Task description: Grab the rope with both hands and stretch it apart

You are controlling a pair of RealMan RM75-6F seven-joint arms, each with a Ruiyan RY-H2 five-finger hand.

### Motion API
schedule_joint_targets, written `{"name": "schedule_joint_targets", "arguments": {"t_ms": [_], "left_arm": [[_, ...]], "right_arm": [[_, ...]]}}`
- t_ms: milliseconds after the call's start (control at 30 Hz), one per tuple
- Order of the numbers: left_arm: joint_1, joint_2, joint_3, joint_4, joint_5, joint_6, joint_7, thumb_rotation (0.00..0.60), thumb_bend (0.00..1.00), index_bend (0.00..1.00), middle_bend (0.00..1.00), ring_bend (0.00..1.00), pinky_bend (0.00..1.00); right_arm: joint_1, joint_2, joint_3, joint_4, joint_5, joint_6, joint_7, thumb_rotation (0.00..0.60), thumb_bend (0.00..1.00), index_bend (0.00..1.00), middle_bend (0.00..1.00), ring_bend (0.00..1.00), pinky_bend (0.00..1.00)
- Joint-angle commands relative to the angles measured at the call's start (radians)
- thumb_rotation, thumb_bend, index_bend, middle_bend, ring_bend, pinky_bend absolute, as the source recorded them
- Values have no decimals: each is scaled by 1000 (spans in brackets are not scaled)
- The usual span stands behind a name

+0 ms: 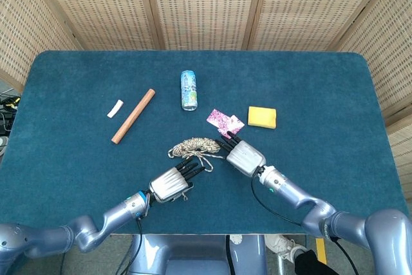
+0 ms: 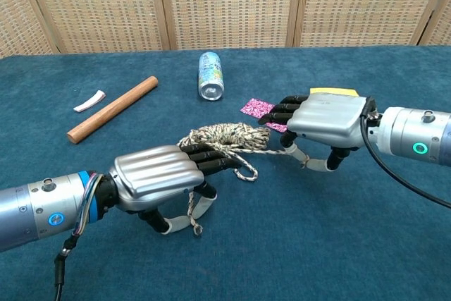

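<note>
A speckled beige rope (image 1: 193, 145) lies bunched on the blue table (image 1: 322, 82), between my two hands; in the chest view the rope (image 2: 227, 134) shows one strand running out to each side. My left hand (image 1: 172, 183) lies palm down at the bundle's near left. The left hand (image 2: 158, 174) holds a strand under its palm against the thumb, and the knotted end hangs below. My right hand (image 1: 243, 156) is just right of the bundle. The right hand (image 2: 324, 119) pinches the other strand between thumb and fingers.
A drinks can (image 1: 188, 89) lies behind the rope, with a wooden stick (image 1: 133, 116) and a small white piece (image 1: 114, 108) to its left. A pink wrapper (image 1: 224, 120) sits by my right fingertips, and a yellow sponge (image 1: 262, 117) lies beyond it.
</note>
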Motion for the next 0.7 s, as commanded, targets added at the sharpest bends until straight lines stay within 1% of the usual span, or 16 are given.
{"name": "schedule_joint_targets", "arguments": {"t_ms": [33,167,200,333,467,700], "left_arm": [[6,18,1,-10,-3,13,-4,600,436,663,0,0,0],[20,63,4,-31,-8,36,-6,600,437,694,0,0,0],[35,99,1,-35,-15,63,-5,600,437,699,0,0,0],[59,178,3,-45,-22,105,-17,600,436,709,0,0,0],[91,251,4,-10,-50,127,-42,600,437,715,0,0,0],[144,300,19,96,-63,175,-109,600,437,716,0,0,0]], "right_arm": [[-4,2,1,3,-3,11,8,600,529,663,45,0,0],[-8,13,4,5,-7,27,15,600,530,666,45,0,0],[-11,28,8,7,-6,37,10,600,530,667,45,0,0],[-23,63,12,-7,7,43,5,600,529,668,46,0,0],[-52,101,8,-12,33,48,-15,600,530,667,45,0,0],[-105,142,2,-6,69,70,-21,600,529,667,46,0,0]]}}
